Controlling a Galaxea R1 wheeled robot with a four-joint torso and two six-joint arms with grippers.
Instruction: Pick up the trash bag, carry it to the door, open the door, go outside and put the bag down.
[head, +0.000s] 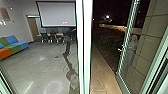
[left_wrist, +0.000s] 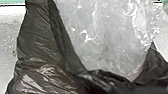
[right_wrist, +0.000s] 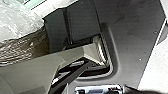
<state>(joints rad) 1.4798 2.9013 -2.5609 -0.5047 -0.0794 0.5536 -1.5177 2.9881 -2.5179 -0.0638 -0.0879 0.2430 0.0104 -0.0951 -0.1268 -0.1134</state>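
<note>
Paving (head: 101, 75) lies between post (head: 87, 47) and open door (head: 123, 53).

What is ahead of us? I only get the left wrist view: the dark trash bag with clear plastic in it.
Observer: The head view has a glass door standing open, on the right of the picture.

Operator: Good to know. What is on the ground through the opening?

Observer: A pale paved path, with dark ground along its right side in that view.

Operator: And what is on the other side of the picture?

Observer: Left of the thick white post, a sofa in blue, green and orange.
</note>
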